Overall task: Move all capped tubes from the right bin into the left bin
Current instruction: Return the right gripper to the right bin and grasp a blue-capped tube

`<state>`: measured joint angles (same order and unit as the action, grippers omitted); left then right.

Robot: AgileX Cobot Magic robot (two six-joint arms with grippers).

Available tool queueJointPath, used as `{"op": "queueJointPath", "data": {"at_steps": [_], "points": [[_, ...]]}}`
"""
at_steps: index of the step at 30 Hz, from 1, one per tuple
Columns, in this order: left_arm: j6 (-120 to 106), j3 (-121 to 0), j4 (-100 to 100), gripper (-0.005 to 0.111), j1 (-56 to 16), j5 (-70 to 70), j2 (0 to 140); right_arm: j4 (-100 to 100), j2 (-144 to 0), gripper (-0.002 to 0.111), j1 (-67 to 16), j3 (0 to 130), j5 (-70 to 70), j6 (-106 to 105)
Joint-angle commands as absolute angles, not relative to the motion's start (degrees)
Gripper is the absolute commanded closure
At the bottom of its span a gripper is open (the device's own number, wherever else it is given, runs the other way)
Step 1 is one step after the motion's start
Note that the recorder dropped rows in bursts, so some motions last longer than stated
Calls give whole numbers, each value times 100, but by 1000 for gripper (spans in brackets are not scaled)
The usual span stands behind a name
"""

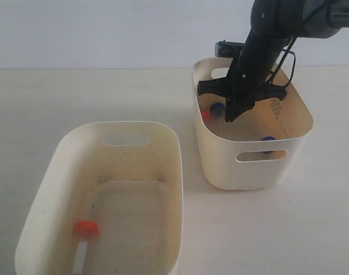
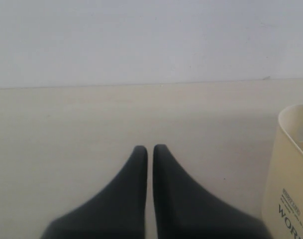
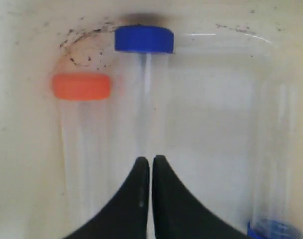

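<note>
The right claw (image 3: 151,158) is seen lowered inside the right bin (image 1: 251,172), its two dark tips pressed together with nothing visibly held between them. It is poised directly above a blue-capped tube (image 3: 146,74) lying flat on the bin floor, apparently lined up with that tube so it can be picked next; the tips would need to be parted first. Just beside this tube, an orange-capped tube (image 3: 82,114) is laid parallel to it, both toward the bin's left side. A second blue-capped tube (image 3: 278,229) is found apart from the pair, by the near wall. Three tubes are thus left to move. To the left and nearer, the wide left bin (image 1: 62,183) is set on the pale surface (image 1: 105,91), and one lone orange-capped tube (image 1: 85,229) is already lying on its speckled floor. The left claw (image 2: 150,148) is held shut and empty above bare surface, seemingly parked clear of the work.
</note>
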<state>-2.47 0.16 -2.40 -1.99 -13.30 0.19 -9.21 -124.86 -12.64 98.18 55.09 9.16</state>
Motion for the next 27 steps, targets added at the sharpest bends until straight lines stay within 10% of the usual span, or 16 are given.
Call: {"op": "queueJointPath", "data": {"at_steps": [1, 9, 19, 22, 27], "points": [[-199, 0, -230, 102, -194, -1301, 0, -903, -12505, 83, -1267, 9837, 5379, 804], [-199, 0, -230, 102, -194, -1301, 0, -907, -12714, 45, -1267, 9837, 5188, 815], [-199, 0, -230, 102, -194, -1301, 0, -969, -13116, 48, -1335, 9837, 5031, 870], [-199, 0, -230, 102, -194, -1301, 0, -969, -13198, 58, -1385, 9837, 4966, 987], [-199, 0, -230, 102, -194, -1301, 0, -967, -13123, 109, -1385, 9837, 5042, 953]]}}
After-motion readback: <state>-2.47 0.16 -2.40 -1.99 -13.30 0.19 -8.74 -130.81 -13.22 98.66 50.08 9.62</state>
